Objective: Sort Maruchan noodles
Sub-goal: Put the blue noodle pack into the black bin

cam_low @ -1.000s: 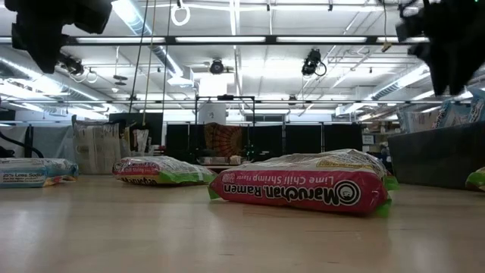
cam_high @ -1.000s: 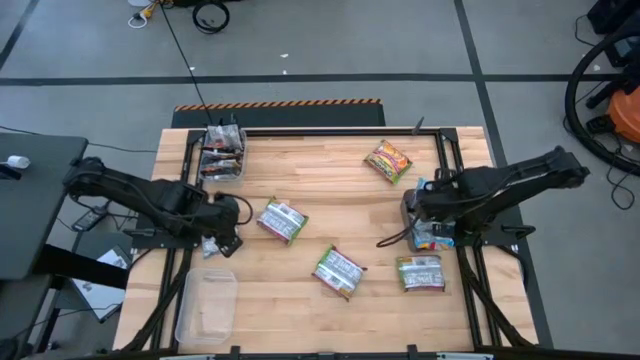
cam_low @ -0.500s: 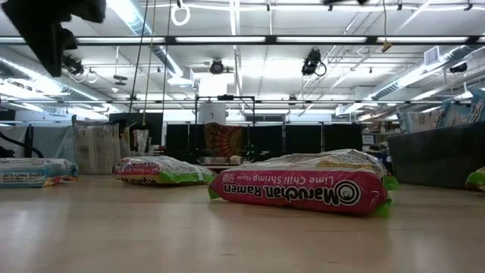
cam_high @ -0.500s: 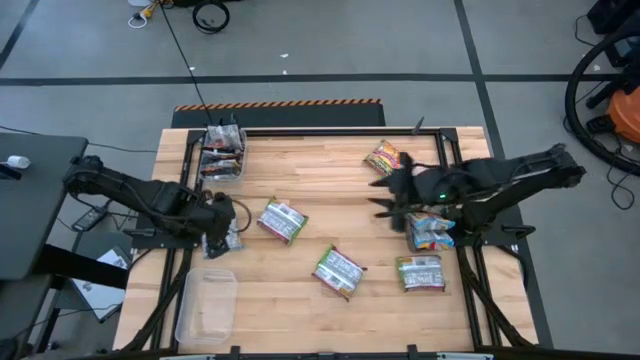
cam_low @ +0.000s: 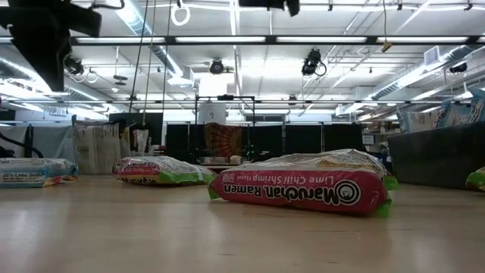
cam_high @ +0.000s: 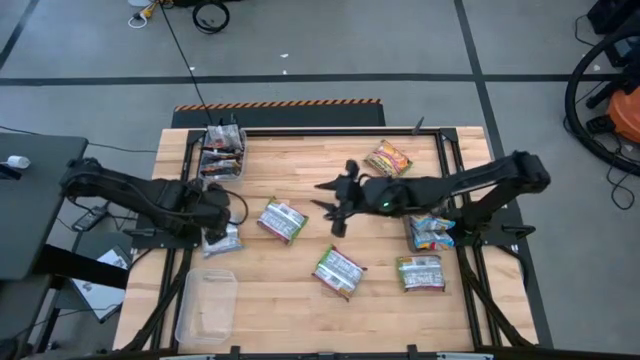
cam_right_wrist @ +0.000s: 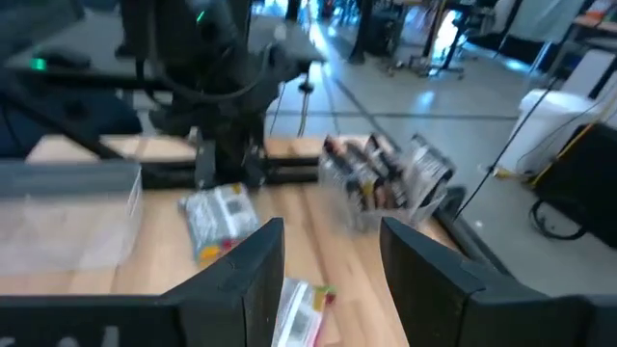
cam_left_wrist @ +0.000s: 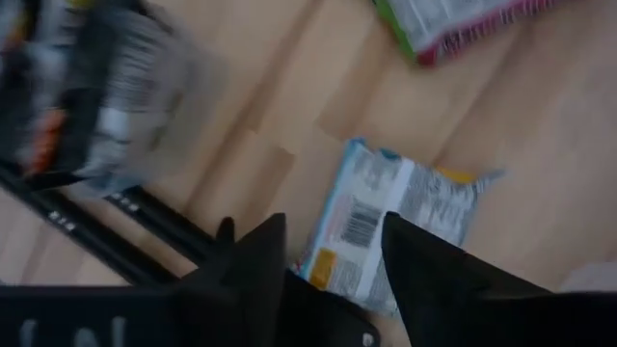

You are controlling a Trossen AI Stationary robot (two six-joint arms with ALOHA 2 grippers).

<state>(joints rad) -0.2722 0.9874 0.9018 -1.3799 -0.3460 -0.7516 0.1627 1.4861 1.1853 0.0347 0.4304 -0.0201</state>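
Widened the left gripper (cam_high: 218, 216) at the left edge of the table (cam_high: 280, 305) within the past second, leaving its fingers apart and clamped on nothing. Shows, in the left wrist view, a blue-white packet (cam_left_wrist: 386, 226) lying flat on the wood just past those parted fingers. That packet already lay there, beside the empty clear bin (cam_high: 205, 305) rather than inside it. Swung the right gripper (cam_high: 335, 200) away from the blue-white heap (cam_high: 430, 232) at the right edge and out to mid-table, fingers apart and empty as well. Heads, probably, for the green-white packet (cam_high: 282, 220) lying nearest. Leaves most of the sorting undone: yellow-red packet (cam_high: 388, 160) and the other green-white ones lie loose.
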